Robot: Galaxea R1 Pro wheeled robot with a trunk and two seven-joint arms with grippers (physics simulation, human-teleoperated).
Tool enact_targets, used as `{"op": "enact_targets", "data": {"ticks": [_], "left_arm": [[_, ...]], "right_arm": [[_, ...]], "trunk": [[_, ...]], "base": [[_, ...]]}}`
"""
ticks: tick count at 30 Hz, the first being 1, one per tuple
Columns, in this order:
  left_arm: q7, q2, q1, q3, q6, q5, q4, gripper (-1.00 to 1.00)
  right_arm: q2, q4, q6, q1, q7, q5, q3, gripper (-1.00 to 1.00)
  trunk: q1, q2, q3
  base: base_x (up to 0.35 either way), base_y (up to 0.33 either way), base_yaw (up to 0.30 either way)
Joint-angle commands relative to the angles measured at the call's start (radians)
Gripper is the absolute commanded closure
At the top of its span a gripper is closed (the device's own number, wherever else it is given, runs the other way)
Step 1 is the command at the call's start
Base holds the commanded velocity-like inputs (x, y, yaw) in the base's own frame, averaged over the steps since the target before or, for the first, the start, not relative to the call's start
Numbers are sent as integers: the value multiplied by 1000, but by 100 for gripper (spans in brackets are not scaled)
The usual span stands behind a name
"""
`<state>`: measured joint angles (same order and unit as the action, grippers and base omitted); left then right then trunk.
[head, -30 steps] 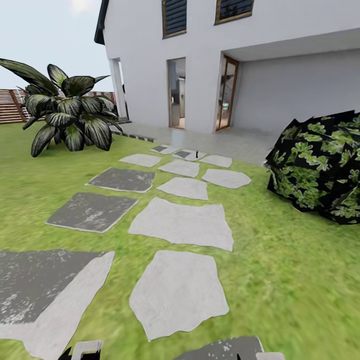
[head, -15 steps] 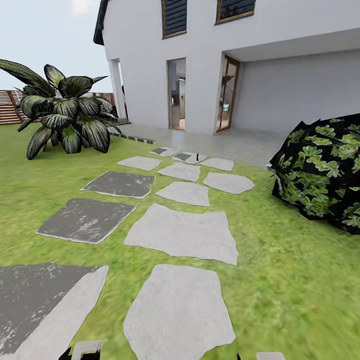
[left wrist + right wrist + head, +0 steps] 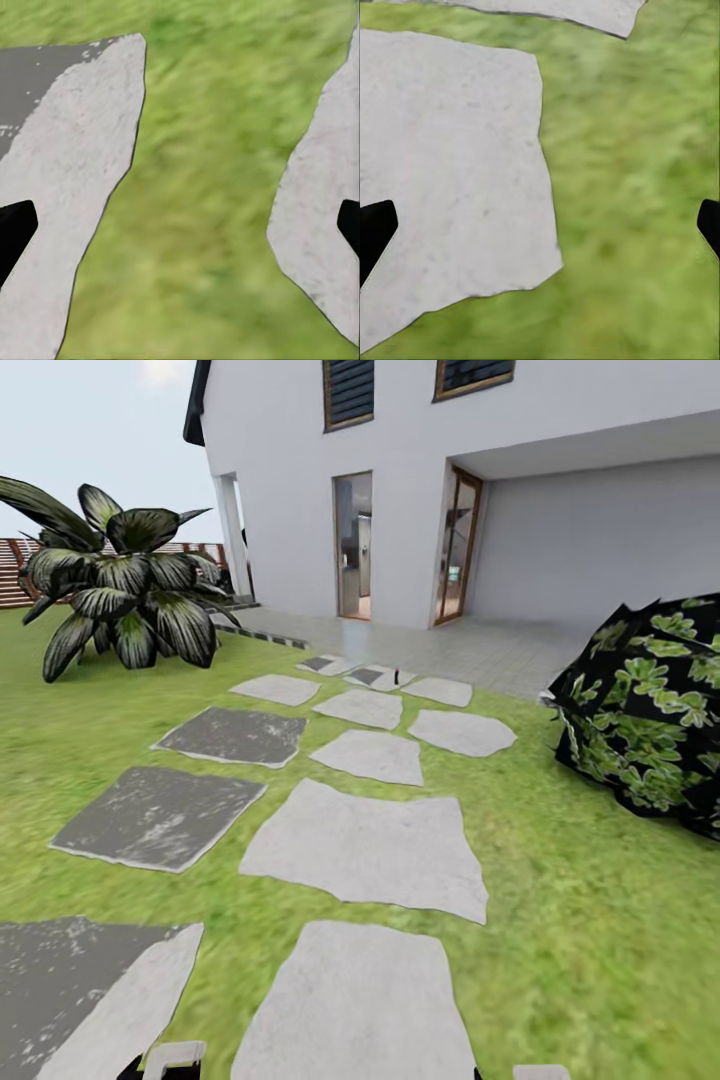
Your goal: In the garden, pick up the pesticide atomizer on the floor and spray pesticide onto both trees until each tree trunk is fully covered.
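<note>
Two rows of stepping stones run ahead of me across the lawn, pale slabs on the line toward 12 o'clock and darker grey ones off toward 10 o'clock. They lead to a paved terrace in front of a white house with two open doorways. At the far end of the path, near 12 o'clock, a tiny dark upright thing with a touch of red on top stands on a stone; it may be the pesticide atomizer, though it is too small to be sure. A broad-leaved dark plant sits at 10 o'clock with a brown slatted fence behind it, and a dark bush with bright green leaves lies at 2 o'clock.

My left gripper hangs over a strip of grass between two pale stones, its black fingertips spread wide with nothing between them. My right gripper is likewise released and empty, hanging over the edge of a pale slab where it meets the grass. In the head view a white piece of each arm peeks in at 6 o'clock.
</note>
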<state>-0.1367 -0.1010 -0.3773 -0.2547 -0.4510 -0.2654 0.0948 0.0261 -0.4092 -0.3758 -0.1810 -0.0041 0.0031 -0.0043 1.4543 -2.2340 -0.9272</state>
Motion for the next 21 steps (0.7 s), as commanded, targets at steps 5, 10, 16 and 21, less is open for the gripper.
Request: {"op": "enact_targets", "data": {"ticks": [5, 10, 16, 21], "left_arm": [[0, 0, 0, 0, 0, -1, 0, -100], [0, 0, 0, 0, 0, 0, 0, -100], [0, 0, 0, 0, 0, 0, 0, -100], [0, 0, 0, 0, 0, 0, 0, -100]], "right_arm": [[0, 0, 0, 0, 0, -1, 0, -100], [0, 0, 0, 0, 1, -2, 0, -100], [0, 0, 0, 0, 1, -2, 0, -100], [0, 0, 0, 0, 0, -2, 0, -100]], "trunk": [[0, 0, 0], [0, 0, 0], [0, 0, 0], [0, 0, 0]], "base": [[339, 0, 0], [339, 0, 0], [338, 0, 0], [338, 0, 0]]}}
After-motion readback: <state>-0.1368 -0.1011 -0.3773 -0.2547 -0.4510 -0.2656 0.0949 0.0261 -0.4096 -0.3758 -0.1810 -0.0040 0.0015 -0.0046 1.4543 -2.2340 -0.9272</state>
